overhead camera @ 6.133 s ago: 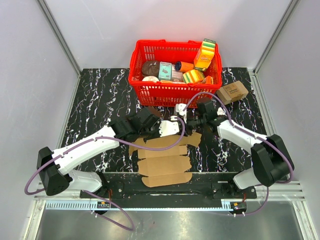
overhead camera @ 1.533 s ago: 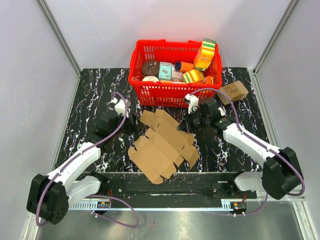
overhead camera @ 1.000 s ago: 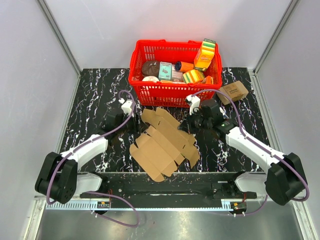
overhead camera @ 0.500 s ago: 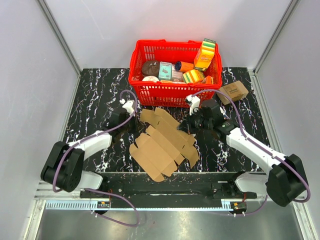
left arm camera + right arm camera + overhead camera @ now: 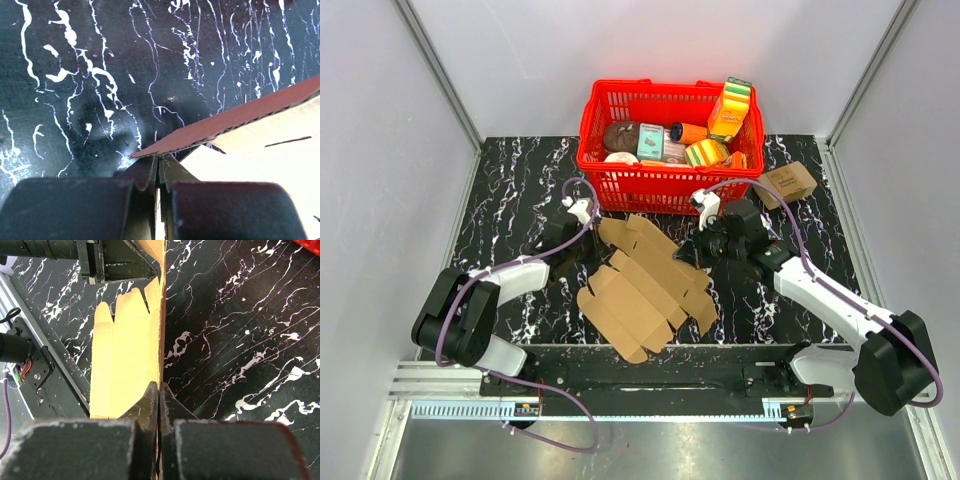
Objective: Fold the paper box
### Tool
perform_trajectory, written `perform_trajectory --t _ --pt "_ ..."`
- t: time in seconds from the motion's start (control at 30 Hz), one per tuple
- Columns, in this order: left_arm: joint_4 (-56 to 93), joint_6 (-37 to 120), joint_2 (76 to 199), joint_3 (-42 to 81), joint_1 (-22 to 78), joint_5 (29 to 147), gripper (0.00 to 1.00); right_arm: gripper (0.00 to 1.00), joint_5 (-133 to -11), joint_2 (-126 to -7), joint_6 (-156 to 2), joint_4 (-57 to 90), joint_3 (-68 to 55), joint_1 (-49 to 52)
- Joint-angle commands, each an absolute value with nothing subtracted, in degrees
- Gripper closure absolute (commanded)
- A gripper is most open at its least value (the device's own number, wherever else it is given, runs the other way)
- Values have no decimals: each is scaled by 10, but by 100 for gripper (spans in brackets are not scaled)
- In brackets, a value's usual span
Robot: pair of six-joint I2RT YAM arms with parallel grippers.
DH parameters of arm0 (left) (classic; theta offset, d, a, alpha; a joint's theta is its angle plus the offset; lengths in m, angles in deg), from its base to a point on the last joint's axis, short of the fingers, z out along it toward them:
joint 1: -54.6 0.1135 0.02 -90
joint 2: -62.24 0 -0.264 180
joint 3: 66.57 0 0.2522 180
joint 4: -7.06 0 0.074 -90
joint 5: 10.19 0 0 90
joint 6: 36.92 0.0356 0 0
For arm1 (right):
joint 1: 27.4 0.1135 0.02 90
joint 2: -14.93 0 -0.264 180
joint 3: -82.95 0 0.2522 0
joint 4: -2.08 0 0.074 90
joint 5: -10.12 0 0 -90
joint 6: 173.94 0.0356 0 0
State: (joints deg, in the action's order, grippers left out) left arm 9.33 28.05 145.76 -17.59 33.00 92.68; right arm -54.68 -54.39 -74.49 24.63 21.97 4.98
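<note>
The paper box lies unfolded and skewed in the middle of the black marble table, just in front of the red basket. In the right wrist view its flap stands on edge and runs straight into my right gripper, which is shut on it. In the top view that gripper sits at the sheet's right edge. My left gripper is at the sheet's far left corner. In the left wrist view it is shut, its tips touching under the raised edge of a flap that crosses them.
The red basket, full of groceries, stands at the back just beyond the cardboard. A small printed brown carton sits at the back right. Grey walls enclose the table on three sides. The arm bases line the near edge.
My left arm has moved its elbow inward to the right while its gripper stays at the sheet's left corner. The right arm and the cardboard have barely moved.
</note>
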Motion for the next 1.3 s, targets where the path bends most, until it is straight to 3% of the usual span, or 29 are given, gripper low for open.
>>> perform_trajectory --t 0.0,0.8,1.27 --pt "38 277 1464 -159 333 969 100 100 -539 -542 -741 225 214 57" --pt "27 303 1477 -167 322 1067 100 100 -566 -565 -731 224 216 60" --pt "42 310 1464 -181 297 1057 100 100 -596 -561 -741 209 226 67"
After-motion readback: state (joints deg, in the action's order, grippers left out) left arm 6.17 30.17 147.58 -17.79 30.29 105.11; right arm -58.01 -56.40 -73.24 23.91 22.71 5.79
